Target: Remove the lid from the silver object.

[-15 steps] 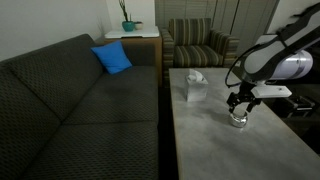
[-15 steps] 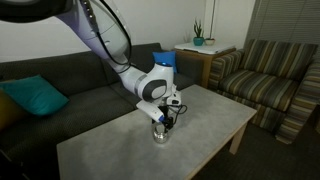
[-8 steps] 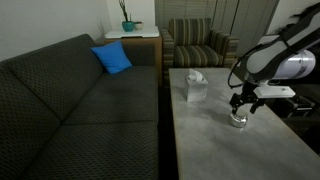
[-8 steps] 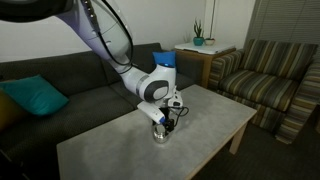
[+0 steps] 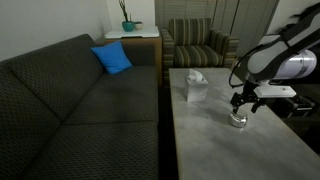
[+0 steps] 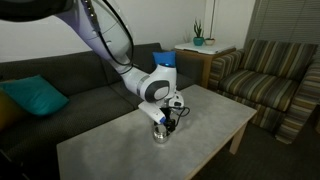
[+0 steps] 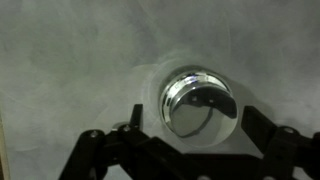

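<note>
The silver object (image 5: pixel 238 121) is a small squat shiny metal container on the grey table (image 5: pixel 215 145), also seen in an exterior view (image 6: pixel 160 134). Its domed round lid (image 7: pixel 198 100) sits on top and fills the middle of the wrist view. My gripper (image 7: pixel 195 125) hangs directly above the container in both exterior views (image 5: pixel 240 104) (image 6: pixel 164 119). It is open, with one dark finger (image 7: pixel 135 122) left of the lid and the other finger (image 7: pixel 256 122) right of it. The fingers straddle the lid with small gaps on both sides.
A pale cube-shaped tissue box (image 5: pixel 195 87) stands on the table beyond the container. A dark sofa (image 5: pixel 80 110) with a blue cushion (image 5: pixel 112 58) runs along one table side. A striped armchair (image 6: pixel 268 85) and a side table with a plant (image 6: pixel 199 42) stand farther off.
</note>
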Action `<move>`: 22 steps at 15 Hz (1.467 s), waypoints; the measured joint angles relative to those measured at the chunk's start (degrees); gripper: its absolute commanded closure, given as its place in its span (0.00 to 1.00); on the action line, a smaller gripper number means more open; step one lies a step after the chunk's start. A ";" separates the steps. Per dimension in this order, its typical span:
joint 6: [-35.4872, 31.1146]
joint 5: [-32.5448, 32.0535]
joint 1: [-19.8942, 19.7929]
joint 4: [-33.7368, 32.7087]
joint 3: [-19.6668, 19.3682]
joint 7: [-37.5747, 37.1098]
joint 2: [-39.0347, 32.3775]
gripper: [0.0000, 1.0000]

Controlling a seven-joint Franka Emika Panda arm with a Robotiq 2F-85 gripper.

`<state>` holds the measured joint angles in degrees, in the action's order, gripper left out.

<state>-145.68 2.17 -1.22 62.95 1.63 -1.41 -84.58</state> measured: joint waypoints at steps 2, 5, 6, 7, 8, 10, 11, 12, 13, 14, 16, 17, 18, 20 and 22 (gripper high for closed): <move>-0.44 -0.02 0.00 -0.08 0.00 0.52 0.06 0.00; -0.52 -0.03 0.00 -0.17 0.00 0.78 0.09 0.00; -0.53 -0.03 0.01 -0.17 0.00 0.79 0.09 0.00; -1.69 -0.03 0.13 0.17 -0.16 0.22 0.19 0.00; -4.64 -0.03 0.49 1.17 -0.56 -0.87 0.45 0.00; -13.86 -0.07 2.43 5.22 -2.51 -4.46 1.72 0.00; -18.83 -0.07 4.13 7.79 -4.15 -6.95 2.50 0.00; -23.22 -0.05 6.28 10.57 -6.23 -9.86 3.42 0.00; -26.88 0.05 8.73 13.30 -8.54 -12.95 4.31 0.00; -29.62 0.32 11.08 15.95 -10.69 -15.68 5.21 0.00; -33.15 0.77 14.96 20.58 -14.07 -19.41 6.94 0.00; -33.78 1.50 15.98 22.08 -14.77 -19.84 7.65 0.00; -33.84 2.23 16.32 22.85 -14.88 -19.62 8.07 0.00; -33.48 2.57 15.58 23.00 -14.27 -18.42 8.53 0.00; -30.94 2.46 12.72 22.13 -11.77 -15.24 9.07 0.00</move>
<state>-176.63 4.63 11.50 85.08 -10.13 -16.65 -75.50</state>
